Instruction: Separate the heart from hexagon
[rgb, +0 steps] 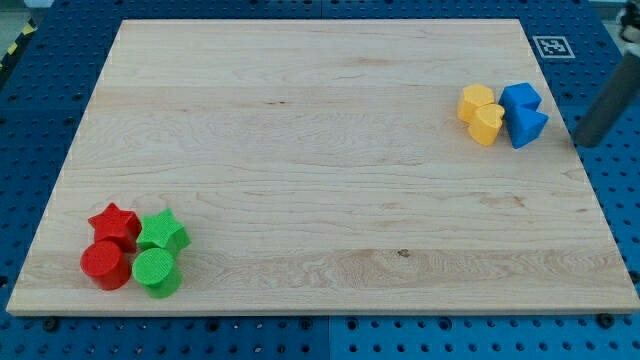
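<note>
Broadly, the wooden tabletop (320, 200) carries two clusters of blocks, set well apart at opposite corners.

1. Near the bottom-left corner lie four blocks, packed so that neighbours touch: a red star (114, 225), a green star (163, 232), a red cylinder (105, 265) and a green cylinder (157, 272). None of these belongs to the task.
2. Near the right edge, toward the top-right corner, lies the task cluster. The yellow hexagon (476, 102) sits uppermost on the cluster's left; the yellow heart (488, 124) touches it from just below and to the right. A blue block (521, 97), its shape unclear, and a blue triangle (528, 126) press against the right side of the pair.
3. The rod enters from the view's right. Its tip (587, 142) stands beyond the board's right edge, near the blue triangle but apart from it. The tool is a bare rod and holds nothing.

Judgement: because heart and hexagon touch, separation has not begun. The blue blocks screen the heart from the tip's present side, so a direct push from there would likely move the whole cluster together.
</note>
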